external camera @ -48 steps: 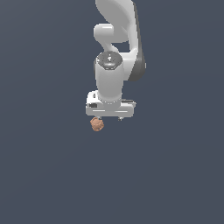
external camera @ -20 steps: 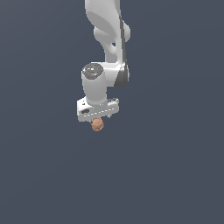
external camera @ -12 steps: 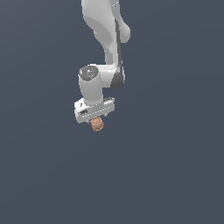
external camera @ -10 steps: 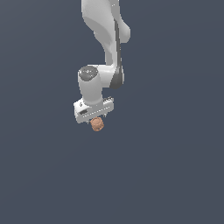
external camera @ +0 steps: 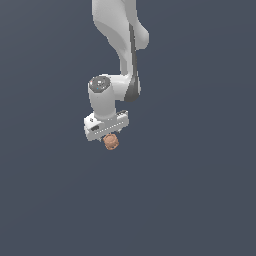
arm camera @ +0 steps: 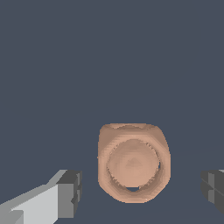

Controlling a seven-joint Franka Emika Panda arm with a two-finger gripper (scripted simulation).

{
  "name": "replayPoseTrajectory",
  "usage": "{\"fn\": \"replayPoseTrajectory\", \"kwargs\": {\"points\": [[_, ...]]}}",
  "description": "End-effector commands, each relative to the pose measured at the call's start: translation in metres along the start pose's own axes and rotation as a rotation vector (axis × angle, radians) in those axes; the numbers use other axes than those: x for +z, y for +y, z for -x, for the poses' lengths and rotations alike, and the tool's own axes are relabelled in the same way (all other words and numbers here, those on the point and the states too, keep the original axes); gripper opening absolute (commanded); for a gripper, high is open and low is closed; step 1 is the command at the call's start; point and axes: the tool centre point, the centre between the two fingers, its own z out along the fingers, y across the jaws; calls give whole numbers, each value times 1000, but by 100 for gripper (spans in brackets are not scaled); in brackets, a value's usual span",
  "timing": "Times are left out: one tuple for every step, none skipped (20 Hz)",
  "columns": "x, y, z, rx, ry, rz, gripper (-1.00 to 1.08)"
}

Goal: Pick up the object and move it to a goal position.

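Gripper [external camera: 108, 136] around lumpy brown-orange ball [arm camera: 133, 162]

We are seeing only the object [external camera: 111, 142] sitting between our spread fingers [arm camera: 69, 194]; everything around is lying open.

Plain dark grey-blue backdrop [external camera: 200, 190] fills both views, flat and even in tone. No markings or edges on it.

In the exterior view the arm [external camera: 120, 45] runs off the top edge, and below the gripper [external camera: 110, 136] body show its own fingertips and the top of the object [external camera: 111, 142] — whether the pads touch it cannot be told. In the wrist view both fingers [arm camera: 70, 192] are cut by the frame — one at the lower left, one at the right edge.
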Motion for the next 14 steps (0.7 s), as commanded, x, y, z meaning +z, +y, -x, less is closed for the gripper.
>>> {"fn": "replayPoseTrajectory", "kwargs": {"points": [[3, 0, 0, 0, 0, 0, 100], [5, 0, 0, 0, 0, 0, 100], [8, 0, 0, -1, 0, 0, 100], [12, 0, 0, -1, 0, 0, 100], [16, 0, 1, -2, 0, 0, 100], [21, 0, 1, -2, 0, 0, 100], [26, -1, 1, -3, 0, 0, 100], [31, -1, 1, -3, 0, 0, 100], [36, -1, 1, -3, 0, 0, 100], [40, -1, 1, -3, 0, 0, 100], [43, -1, 1, -4, 0, 0, 100], [46, -1, 1, -4, 0, 0, 100], [48, 0, 1, -4, 0, 0, 100], [49, 0, 1, -4, 0, 0, 100]]}}
